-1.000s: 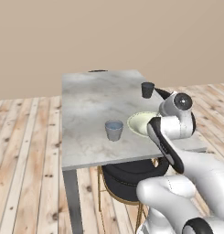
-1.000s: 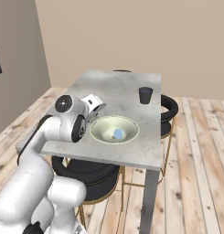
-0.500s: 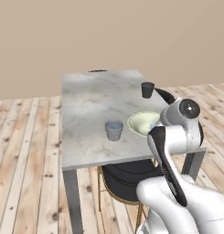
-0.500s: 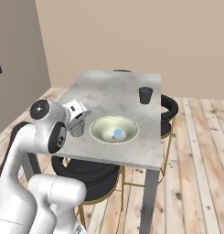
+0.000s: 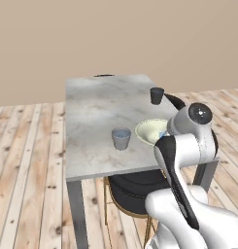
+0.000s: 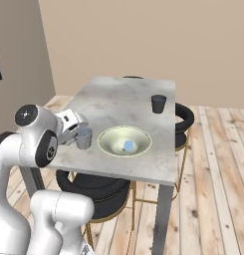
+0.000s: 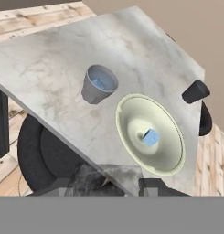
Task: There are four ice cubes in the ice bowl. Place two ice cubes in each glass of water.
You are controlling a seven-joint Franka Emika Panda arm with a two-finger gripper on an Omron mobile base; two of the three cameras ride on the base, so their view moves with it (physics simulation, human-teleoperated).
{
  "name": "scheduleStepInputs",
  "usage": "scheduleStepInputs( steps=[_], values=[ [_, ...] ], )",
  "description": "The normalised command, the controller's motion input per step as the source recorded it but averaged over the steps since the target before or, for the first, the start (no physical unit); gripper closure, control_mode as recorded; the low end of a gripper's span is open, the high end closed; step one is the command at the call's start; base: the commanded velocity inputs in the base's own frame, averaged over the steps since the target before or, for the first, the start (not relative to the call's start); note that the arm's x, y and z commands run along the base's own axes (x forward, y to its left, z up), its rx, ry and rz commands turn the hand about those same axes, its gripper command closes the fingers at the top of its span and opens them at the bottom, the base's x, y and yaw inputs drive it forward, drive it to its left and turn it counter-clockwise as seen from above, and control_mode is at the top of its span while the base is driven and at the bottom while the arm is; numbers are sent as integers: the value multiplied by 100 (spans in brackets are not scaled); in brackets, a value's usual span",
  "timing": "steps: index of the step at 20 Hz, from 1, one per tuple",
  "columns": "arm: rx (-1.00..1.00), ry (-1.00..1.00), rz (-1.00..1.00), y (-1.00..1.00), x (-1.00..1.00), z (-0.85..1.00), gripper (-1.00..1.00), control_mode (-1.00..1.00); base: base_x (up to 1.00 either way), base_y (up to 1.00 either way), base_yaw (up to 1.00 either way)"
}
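The ice bowl sits near the table's front edge with one ice cube in it. Left of the bowl stands one glass of water with pale blue ice inside. The other glass of water stands dark at the far right of the table. My gripper hovers at the table's front edge beside the near glass. It is shut on a greyish translucent ice cube.
The grey marble table ends close under my hand. Round black stools with gold legs stand under and beside it. Wooden floor lies all around. My own arm hides part of the bowl in the left base view.
The arm has swung back. The hand has drawn away from the bowl's rim to the near side of the glass, left in the right base view. The grip is unchanged.
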Motion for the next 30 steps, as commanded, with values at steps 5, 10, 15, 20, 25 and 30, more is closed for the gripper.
scheduleStepInputs(
  steps=[5,10,15,20,25,30],
  values=[
    [0,0,0,7,0,0,100,-100,0,0,0],
    [2,0,0,0,0,0,100,-100,0,0,0],
    [1,0,0,0,-1,0,100,-100,0,0,0],
    [0,0,0,0,0,0,100,100,-16,-19,0],
    [0,0,0,0,0,0,100,100,-15,-56,0],
    [0,0,0,0,0,0,100,100,-16,-76,0]
  ],
)
